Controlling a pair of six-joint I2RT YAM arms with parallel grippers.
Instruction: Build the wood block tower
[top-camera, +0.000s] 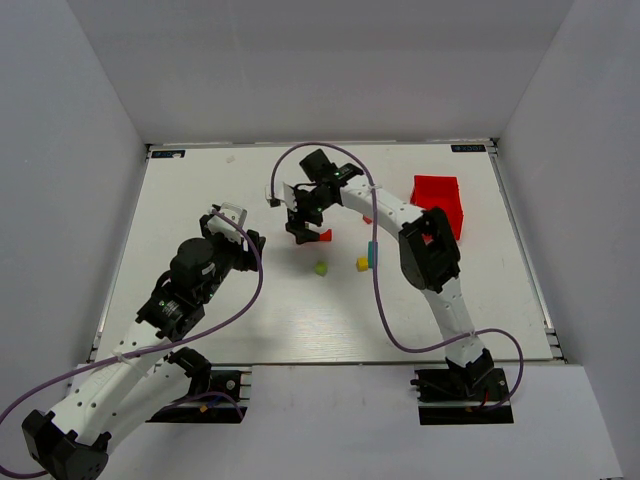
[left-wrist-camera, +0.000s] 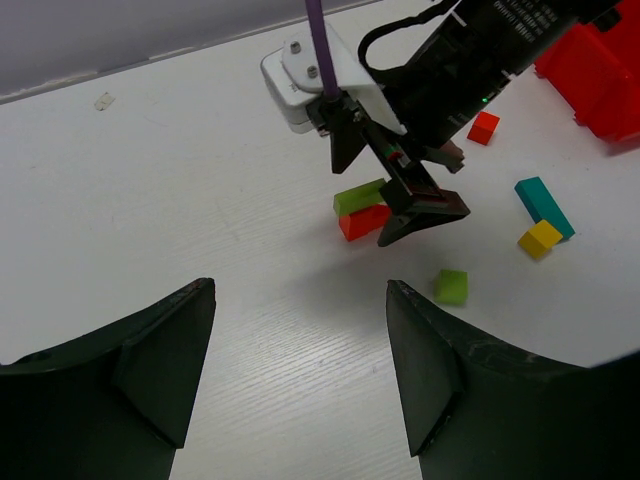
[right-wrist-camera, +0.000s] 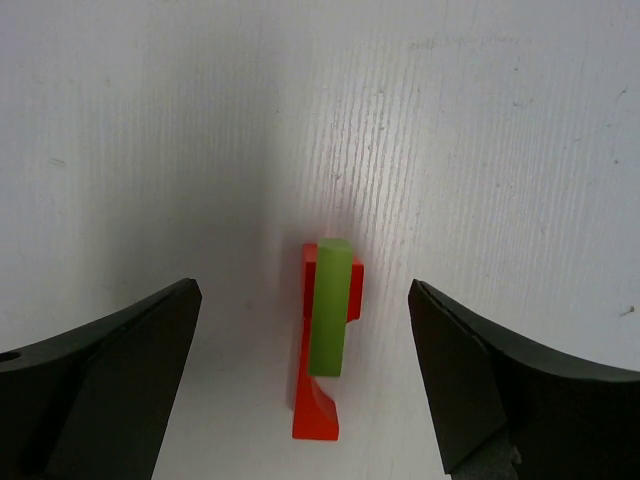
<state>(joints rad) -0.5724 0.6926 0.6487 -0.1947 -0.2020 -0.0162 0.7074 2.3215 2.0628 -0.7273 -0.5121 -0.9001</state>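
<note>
A red arch piece (right-wrist-camera: 318, 412) lies on the white table with a lime-green bar (right-wrist-camera: 332, 305) resting on top of it. My right gripper (right-wrist-camera: 305, 295) is open and hovers directly above the pair, one finger on each side, touching neither. The top view shows this gripper (top-camera: 303, 233) beside the arch (top-camera: 323, 236). A lime-green cube (top-camera: 321, 268), a yellow cube (top-camera: 362, 264), a teal bar (top-camera: 372, 252) and an orange piece (left-wrist-camera: 484, 127) lie loose nearby. My left gripper (left-wrist-camera: 300, 370) is open and empty, to the left of the blocks.
A larger red plastic bin (top-camera: 440, 203) stands at the back right of the table. The right arm (top-camera: 385, 205) stretches across the back middle. White walls enclose the table on three sides.
</note>
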